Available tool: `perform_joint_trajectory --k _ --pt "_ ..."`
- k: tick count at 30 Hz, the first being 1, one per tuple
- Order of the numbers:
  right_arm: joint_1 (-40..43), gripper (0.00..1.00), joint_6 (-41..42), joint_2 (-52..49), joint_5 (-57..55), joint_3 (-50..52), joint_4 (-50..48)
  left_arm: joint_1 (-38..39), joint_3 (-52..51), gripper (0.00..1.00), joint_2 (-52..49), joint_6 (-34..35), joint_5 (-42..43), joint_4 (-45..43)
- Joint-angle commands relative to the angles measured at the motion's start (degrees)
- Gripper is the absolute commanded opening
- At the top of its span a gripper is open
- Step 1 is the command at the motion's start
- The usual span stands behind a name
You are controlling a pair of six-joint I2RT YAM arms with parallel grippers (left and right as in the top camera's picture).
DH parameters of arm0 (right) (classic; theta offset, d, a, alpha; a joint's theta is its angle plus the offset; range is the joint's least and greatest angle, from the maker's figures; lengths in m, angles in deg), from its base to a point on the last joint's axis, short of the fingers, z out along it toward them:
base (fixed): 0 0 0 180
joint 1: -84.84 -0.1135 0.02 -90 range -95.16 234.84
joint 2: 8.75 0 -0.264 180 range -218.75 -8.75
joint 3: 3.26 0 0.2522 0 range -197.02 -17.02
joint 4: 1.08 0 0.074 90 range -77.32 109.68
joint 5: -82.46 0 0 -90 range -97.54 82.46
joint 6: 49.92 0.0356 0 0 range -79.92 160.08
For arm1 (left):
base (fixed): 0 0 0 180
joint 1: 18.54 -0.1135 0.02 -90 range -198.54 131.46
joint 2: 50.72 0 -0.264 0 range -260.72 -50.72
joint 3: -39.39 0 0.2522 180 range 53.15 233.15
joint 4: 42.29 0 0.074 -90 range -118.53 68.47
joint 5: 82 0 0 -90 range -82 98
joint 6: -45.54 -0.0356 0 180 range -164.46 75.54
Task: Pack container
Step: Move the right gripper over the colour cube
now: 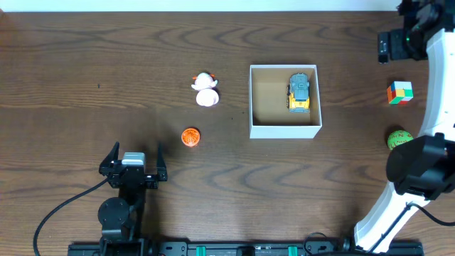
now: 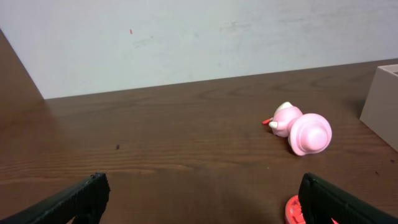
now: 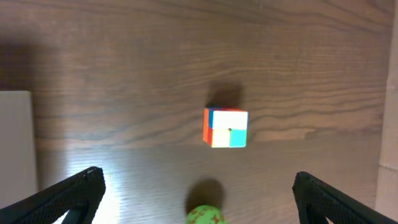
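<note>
Jaws first: the left jaws stand wide and empty by the near edge of the table [image 1: 71, 85]. Just ahead of them and a little to the right sits a small toy orange half [image 1: 190, 136], with a patterned, flat cut face. Level with it on the far right, a green ball [image 1: 399, 138] peeks from behind the right arm [image 1: 398, 199]. Farther out, a pink toy [image 1: 206, 90] lies on its side, smooth plastic with a domed hat, its long axis running roughly near to far. The container [image 1: 284, 130] stands right of the table's middle, between the pink toy and a colour cube [image 1: 399, 92] with hard edges and flat faces. It is square, with thin white walls around a brown cardboard floor, so it has no long axis to line up with. A yellow and grey truck [image 1: 299, 92] already lies inside along the right wall, lengthwise near to far, and the left part is bare. Farthest out, the right jaws are wide and hold nothing. In their wrist view the cube sits centred between them. Judging by position, the left arm [image 1: 117, 213] is nearer the orange half and pink toy, and the right arm is nearer the cube and green ball. The box lies inward from each pair.
</note>
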Motion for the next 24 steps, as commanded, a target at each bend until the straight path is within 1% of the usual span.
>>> perform_joint_trajectory --k 1,4,8,16,24 --pt "2.1 0.99 -7.3 0.0 2.1 3.6 -1.8 -0.3 -1.0 0.98 0.0 -0.5 0.6 1.8" --pt "3.9 0.99 -10.0 -0.1 2.1 7.4 -5.7 -0.3 -1.0 0.98 0.0 -0.5 0.6 1.8" --pt "6.4 0.99 -8.5 -0.3 2.1 10.6 -9.2 -0.3 -1.0 0.98 0.0 -0.5 0.6 1.8" --pt "9.0 0.99 -7.7 -2.1 7.5 10.9 -9.6 -0.3 -1.0 0.98 0.0 -0.5 0.6 1.8" --pt "9.1 0.99 -7.6 -7.6 8.1 10.9 -10.3 -0.3 -1.0 0.98 0.0 -0.5 0.6 1.8"
